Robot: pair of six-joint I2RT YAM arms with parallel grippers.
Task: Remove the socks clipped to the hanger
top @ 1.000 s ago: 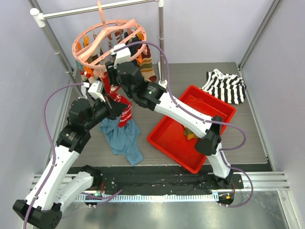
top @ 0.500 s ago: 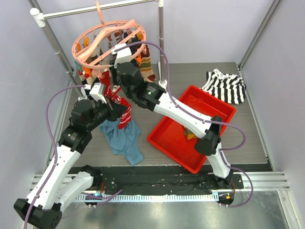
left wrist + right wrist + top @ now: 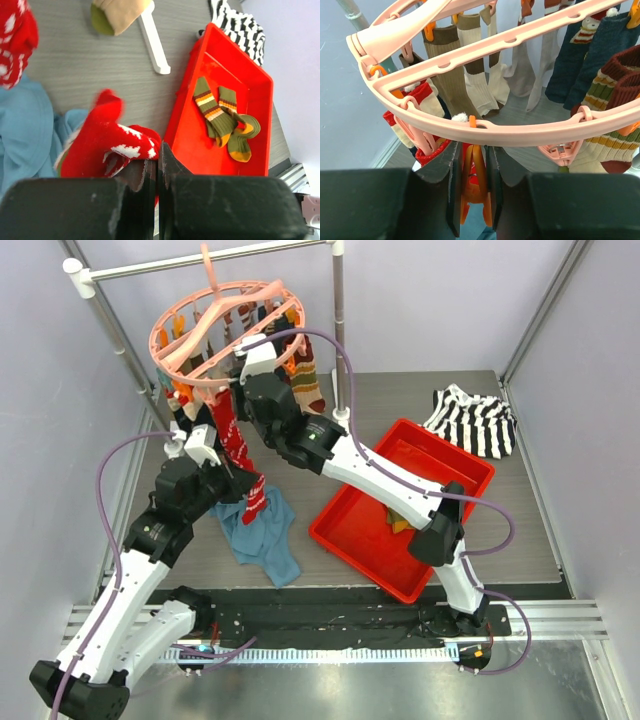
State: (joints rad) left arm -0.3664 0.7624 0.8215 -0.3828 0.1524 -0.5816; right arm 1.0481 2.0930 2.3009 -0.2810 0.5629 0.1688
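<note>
Socks (image 3: 445,55) in brown, cream, navy and maroon stripes hung from the clips of the round salmon-pink hanger (image 3: 530,134), which was hooked on the grey rail (image 3: 200,260) at the far left of the table (image 3: 520,525). The right gripper (image 3: 472,167) was raised to the near rim of the ring, and its jaws were pinched around an orange clip (image 3: 475,177) hanging just under that rim. Red knit with a white band showed right beside the clip, but the wrist view did not make clear whether the clip's teeth gripped it. Lower down, the left gripper (image 3: 157,162) had its fingers pressed together on the toe end of a red-and-white sock (image 3: 107,145). From above, that sock ran in a taut, slanted line from the left arm's fingers up toward the hanger's near edge, beside the right arm's wrist. A blue cloth (image 3: 265,540) lay crumpled on the table beneath it. To the right, a red tray (image 3: 235,65) sat at an angle, and a pair of olive-and-orange socks (image 3: 220,117) lay inside it near its middle. A black-and-white striped garment (image 3: 475,420) rested on the table just beyond the tray's far corner, well apart from both grippers. A beige sock with a green toe (image 3: 120,10) dangled at the top of the left wrist view.
</note>
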